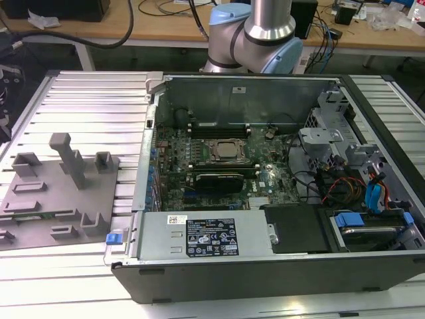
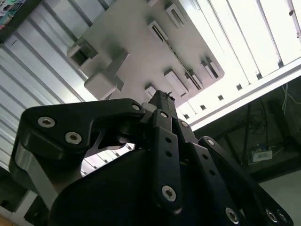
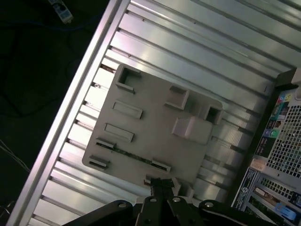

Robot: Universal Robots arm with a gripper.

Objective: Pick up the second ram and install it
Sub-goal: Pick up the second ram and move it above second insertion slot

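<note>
One ribbed table (image 1: 86, 100) carries one open case (image 1: 265, 279) and, to the exterior view's left of it, one grey fixture (image 1: 40, 193). The single arm (image 1: 255, 30) rises behind the case. In the first wrist view its one gripper (image 3: 162, 184) hangs above the fixture's edge, the tips looking pressed together with nothing between them. The ram (image 3: 134, 155), one stick counted, stands on edge in the fixture between two end holders, not yet lifted. Its long axis runs along the fixture side nearest the gripper, and one end lies just beside the tips, so most of the stick stretches away to one side of them. I judge the tips are off its middle. I cannot count the case's slots
</note>
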